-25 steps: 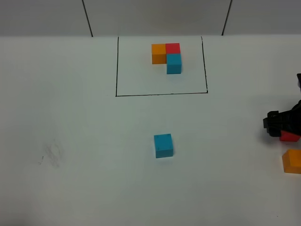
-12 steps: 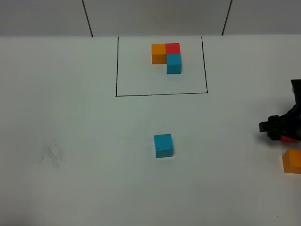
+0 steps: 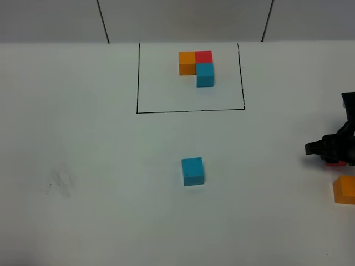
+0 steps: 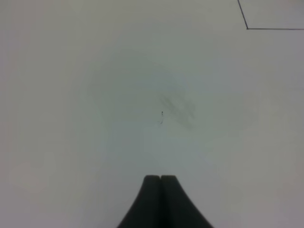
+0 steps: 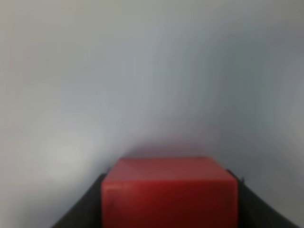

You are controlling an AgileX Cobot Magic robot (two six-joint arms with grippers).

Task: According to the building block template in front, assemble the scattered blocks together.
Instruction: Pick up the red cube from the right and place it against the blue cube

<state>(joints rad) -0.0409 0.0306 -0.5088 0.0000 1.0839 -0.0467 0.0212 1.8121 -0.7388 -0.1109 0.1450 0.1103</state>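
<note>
right gripper (image 3: 328, 154): fingers clamp red cube (image 5: 168, 192) by opposite sides, far right of table (image 3: 83, 166), probably to carry it toward blue cube (image 3: 192, 170) mid-table | left gripper (image 4: 160, 190): fingers pressed together, empty, parked clear | orange cube (image 3: 344, 190): near red cube | count: loose cubes 3, framed template (image 3: 197, 66) 1 (three joined cubes)

White table (image 3: 83, 111) bears a black drawn rectangle (image 3: 188, 111) framing the building block template (image 3: 197, 67); faint smudge (image 3: 60, 182) at left. Blue cube (image 3: 192, 171) lies centrally; orange cube (image 3: 345, 190) and red cube (image 5: 168, 192) near the right edge.
</note>
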